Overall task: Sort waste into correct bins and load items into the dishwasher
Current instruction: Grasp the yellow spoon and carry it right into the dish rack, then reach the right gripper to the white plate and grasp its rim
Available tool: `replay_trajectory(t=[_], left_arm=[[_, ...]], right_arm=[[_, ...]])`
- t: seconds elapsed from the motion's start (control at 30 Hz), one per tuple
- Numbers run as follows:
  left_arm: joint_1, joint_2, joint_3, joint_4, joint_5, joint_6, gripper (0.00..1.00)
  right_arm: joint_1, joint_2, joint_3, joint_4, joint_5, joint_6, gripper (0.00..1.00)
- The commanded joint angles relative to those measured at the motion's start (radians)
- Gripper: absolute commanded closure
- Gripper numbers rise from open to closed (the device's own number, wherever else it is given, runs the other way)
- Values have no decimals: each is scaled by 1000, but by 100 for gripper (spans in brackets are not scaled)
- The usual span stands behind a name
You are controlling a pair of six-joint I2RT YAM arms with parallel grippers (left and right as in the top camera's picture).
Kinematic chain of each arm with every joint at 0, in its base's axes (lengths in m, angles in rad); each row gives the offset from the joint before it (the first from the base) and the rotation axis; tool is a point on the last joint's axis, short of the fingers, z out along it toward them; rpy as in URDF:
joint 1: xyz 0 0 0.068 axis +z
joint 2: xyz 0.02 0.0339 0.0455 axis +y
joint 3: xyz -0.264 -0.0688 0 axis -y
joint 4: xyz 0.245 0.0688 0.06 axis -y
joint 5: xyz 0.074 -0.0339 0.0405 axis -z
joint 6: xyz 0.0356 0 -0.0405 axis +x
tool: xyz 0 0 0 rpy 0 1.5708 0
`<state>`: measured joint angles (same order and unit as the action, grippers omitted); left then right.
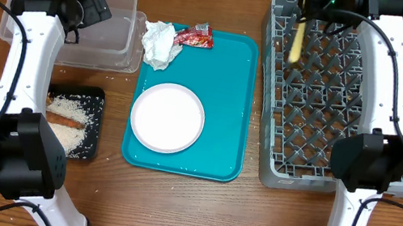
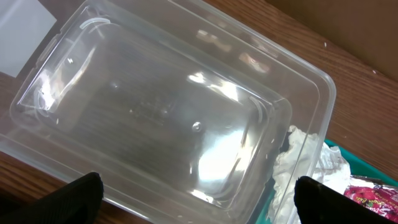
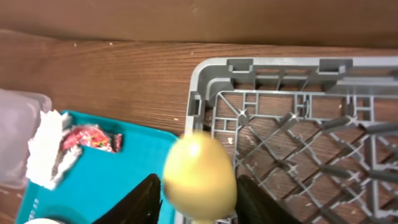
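Observation:
My right gripper (image 1: 310, 12) is opening around the pale yellow spoon (image 1: 298, 43) above the near-left corner of the grey dish rack (image 1: 360, 148). In the right wrist view the spoon's bowl (image 3: 199, 174) sits between the fingers (image 3: 199, 202), over the rack's corner (image 3: 211, 81). My left gripper (image 1: 93, 3) is open and empty above the clear tub (image 1: 105, 52); the left wrist view shows its fingers (image 2: 199, 202) wide apart over the empty tub (image 2: 155, 106). A white plate (image 1: 167, 117), crumpled napkin (image 1: 160, 43) and red wrapper (image 1: 195, 37) lie on the teal tray. No bowls or cup are in view.
The teal tray (image 1: 228, 101) lies between the tub and the rack. A black tray (image 1: 89, 148) at the front left holds rice (image 1: 67, 133) and brown sticks (image 1: 65, 117). Loose rice grains lie on the wooden table near the tub.

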<state>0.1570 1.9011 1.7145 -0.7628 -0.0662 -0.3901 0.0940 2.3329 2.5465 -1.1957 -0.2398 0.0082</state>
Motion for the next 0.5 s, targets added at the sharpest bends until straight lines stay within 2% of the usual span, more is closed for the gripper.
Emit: replay_trajectory(t=[0.0, 0.07, 0.23, 0.37, 0.47], left_arm=[[-6, -3, 13, 4, 0, -7, 0], [-6, -3, 13, 4, 0, -7, 0], [-6, -3, 13, 4, 0, -7, 0], [-7, -3, 13, 4, 0, -7, 0], [-7, -3, 13, 4, 0, -7, 0]], right_arm=[[-2, -8, 5, 6, -19, -3, 51], [-2, -8, 5, 6, -28, -1, 44], [-2, -8, 6, 2, -114, 14, 43], [11, -8, 6, -22, -304, 30, 42], [54, -8, 5, -77, -322, 29, 42]])
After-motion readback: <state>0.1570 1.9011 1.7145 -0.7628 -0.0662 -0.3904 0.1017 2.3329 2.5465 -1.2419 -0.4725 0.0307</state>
